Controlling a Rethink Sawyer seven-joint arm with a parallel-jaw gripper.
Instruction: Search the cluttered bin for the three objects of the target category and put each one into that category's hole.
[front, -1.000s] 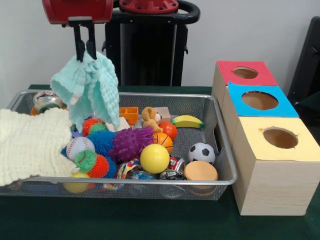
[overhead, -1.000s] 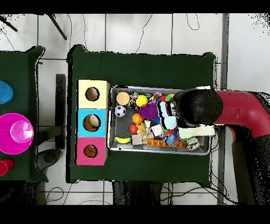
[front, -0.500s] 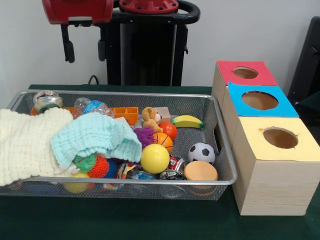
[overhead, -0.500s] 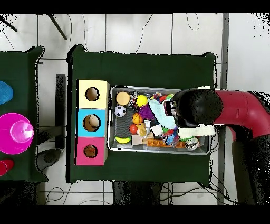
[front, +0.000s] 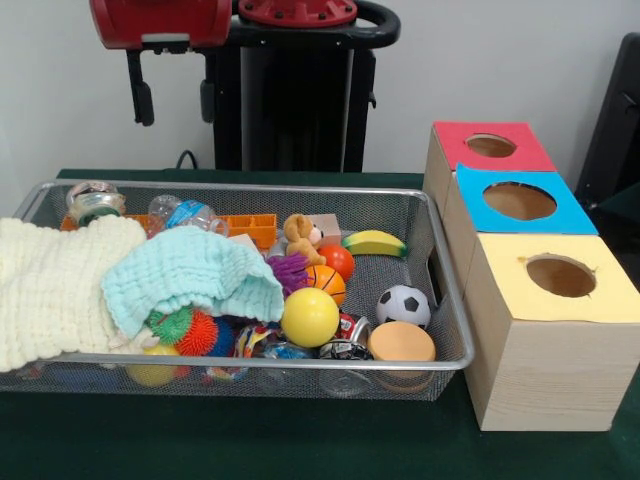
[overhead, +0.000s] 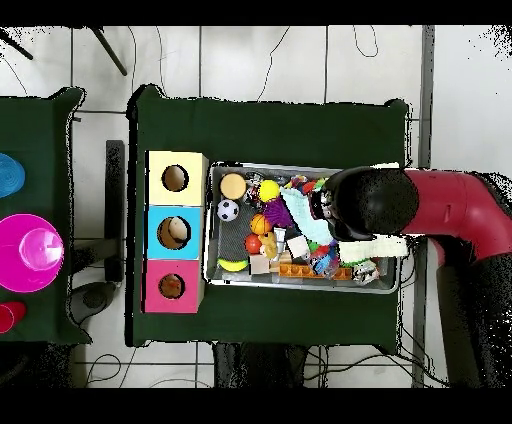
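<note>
1. One wire mesh bin (front: 452, 330) on the green tabletop (front: 300, 445), crowded with toys.
2. Hand (front: 171, 92), black, hanging well above the bin's left half; fingers (front: 144, 100) spread wide, holding nothing.
3. Mint cloth (front: 190, 275), heaped over the left-centre toys, touching a cream cloth (front: 50, 290) that drapes over the bin's left end.
4. Balls: yellow ball (front: 309, 317) near the front rim; soccer ball (front: 403, 305) to its right; small basketball (front: 325, 282) and red ball (front: 339, 261) behind; spiky green and orange balls (front: 186, 330) peeking from under the mint cloth.
5. Other contents: teddy bear (front: 298, 238), toy banana (front: 373, 243), orange block (front: 255, 229), tan disc (front: 401, 343).
6. Three wooden boxes, side by side, right of the bin, each with a round hole on top: red box (front: 490, 146) farthest, blue box (front: 519, 200) in the middle, yellow box (front: 560, 276) nearest.
7. Overhead: the red arm (overhead: 450, 205) reaches over the bin's end away from the boxes.
</note>
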